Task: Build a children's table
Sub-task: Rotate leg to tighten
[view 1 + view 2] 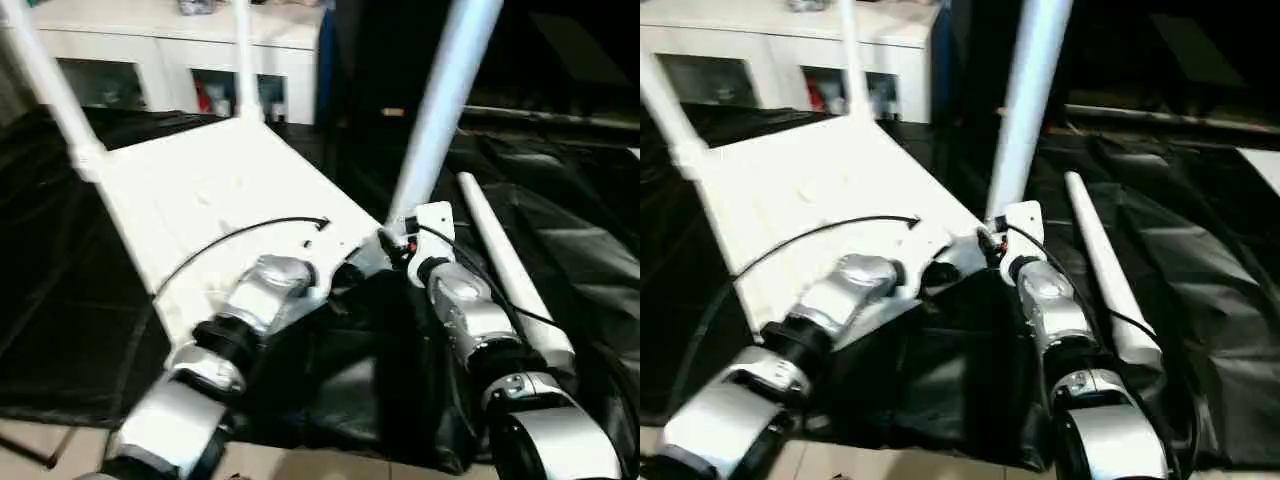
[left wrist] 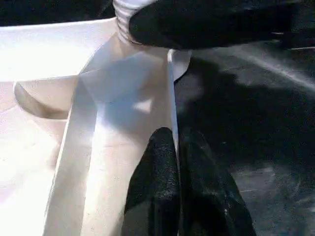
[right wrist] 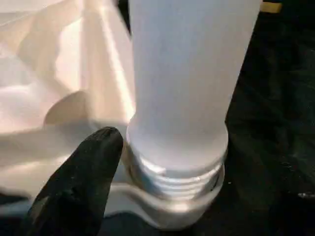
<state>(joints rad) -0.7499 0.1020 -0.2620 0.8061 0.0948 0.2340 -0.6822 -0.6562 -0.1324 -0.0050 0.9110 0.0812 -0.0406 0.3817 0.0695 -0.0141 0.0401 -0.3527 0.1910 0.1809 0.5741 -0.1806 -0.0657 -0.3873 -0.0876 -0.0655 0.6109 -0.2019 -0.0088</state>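
The white table top [image 1: 200, 190] lies underside up on a black cloth. Two legs stand in its far corners, one at the left [image 1: 50, 80] and one further right [image 1: 243, 60]. A third leg [image 1: 440, 110] rises from the near right corner socket, and its threaded base [image 3: 177, 172] sits in that socket. My right gripper [image 1: 400, 240] is open around this base, with one finger [image 3: 83, 182] just beside the threads. My left gripper [image 1: 345, 272] is shut on the top's near rim [image 2: 172, 98]. A loose leg [image 1: 510, 270] lies on the cloth at the right.
The black cloth [image 1: 60, 300] covers the work surface and hangs over its near edge, with pale floor [image 1: 40, 440] below. A white cabinet [image 1: 170, 60] stands behind the table top. A thin black cable [image 1: 230, 235] runs across the top.
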